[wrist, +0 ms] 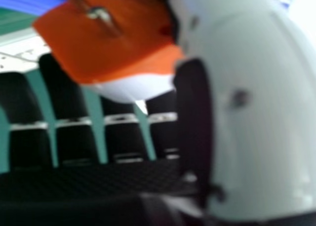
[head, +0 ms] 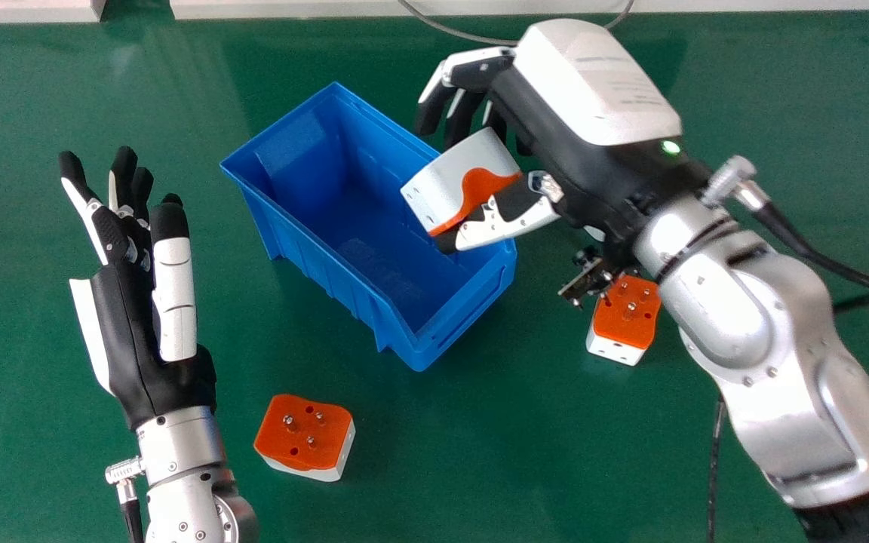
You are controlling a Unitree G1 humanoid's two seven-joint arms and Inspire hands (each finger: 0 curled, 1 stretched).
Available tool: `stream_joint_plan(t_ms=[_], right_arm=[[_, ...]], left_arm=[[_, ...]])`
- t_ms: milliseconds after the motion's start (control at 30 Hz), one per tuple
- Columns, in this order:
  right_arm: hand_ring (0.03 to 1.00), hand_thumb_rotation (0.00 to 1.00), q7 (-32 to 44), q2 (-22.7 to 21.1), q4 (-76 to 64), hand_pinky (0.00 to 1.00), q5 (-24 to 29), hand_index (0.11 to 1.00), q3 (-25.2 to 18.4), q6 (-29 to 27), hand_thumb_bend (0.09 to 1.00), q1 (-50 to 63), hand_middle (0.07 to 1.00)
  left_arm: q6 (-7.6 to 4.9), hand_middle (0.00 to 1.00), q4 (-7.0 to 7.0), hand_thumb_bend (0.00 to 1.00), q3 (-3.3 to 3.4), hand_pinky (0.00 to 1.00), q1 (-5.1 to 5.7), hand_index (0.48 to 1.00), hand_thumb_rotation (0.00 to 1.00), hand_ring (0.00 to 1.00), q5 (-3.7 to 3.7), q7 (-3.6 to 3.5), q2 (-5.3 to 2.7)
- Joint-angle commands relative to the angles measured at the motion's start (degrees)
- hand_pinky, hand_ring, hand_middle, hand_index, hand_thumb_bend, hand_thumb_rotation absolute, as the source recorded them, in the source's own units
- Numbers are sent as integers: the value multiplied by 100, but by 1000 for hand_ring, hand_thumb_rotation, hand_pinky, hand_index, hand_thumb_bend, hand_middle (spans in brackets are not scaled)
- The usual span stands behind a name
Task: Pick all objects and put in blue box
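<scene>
Glossy green counter point(head: 480, 467); over the ribbed blue box point(head: 321, 249), upper centre, half-curled right hand point(head: 506, 222) grips an orange-and-white block point(head: 461, 177); left hand point(head: 129, 332) open.

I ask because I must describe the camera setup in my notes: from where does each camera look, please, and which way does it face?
Head view: on the robot's head, facing forward and down at the blue box and the blocks; the left hand, the right hand and their silver forearms show.
Right hand view: at the right hand, facing out past its fingers towards the held block; the thumb is large at the right.
Both share the right hand, the held block and the box.
</scene>
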Motion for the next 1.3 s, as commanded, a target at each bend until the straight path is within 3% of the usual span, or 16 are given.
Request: stream_joint_plan(t_ms=[0,300,467,767,1033,1267], right_arm=[[395,0,-249,81,204,278,-83,555,75,-192,488,-417,484],[400,0,-549,367,1608,290,-146,544,429,-458,490,-1286,491],[408,0,-553,532,2344,292,-106,541,584,-627,491,-1706,502],[415,0,-806,633,3558,295,-257,544,972,-980,491,-2279,507],[424,0,-1054,645,4504,299,-251,540,1176,-1318,492,-2608,513],[432,0,-1302,652,5138,300,-344,532,1419,-1488,491,-2745,528]], left_arm=[[-83,963,2,790,10,900,-69,959,809,956,7,-13,33],[-123,963,109,788,-5,900,-129,958,817,954,200,127,83],[-125,964,109,791,-22,902,-130,961,822,956,229,178,77],[-168,962,91,789,-27,904,-147,963,820,957,207,201,34],[-178,961,91,783,-43,904,-149,963,828,956,292,285,43],[-177,963,112,784,-42,902,-173,962,837,956,415,372,90]])
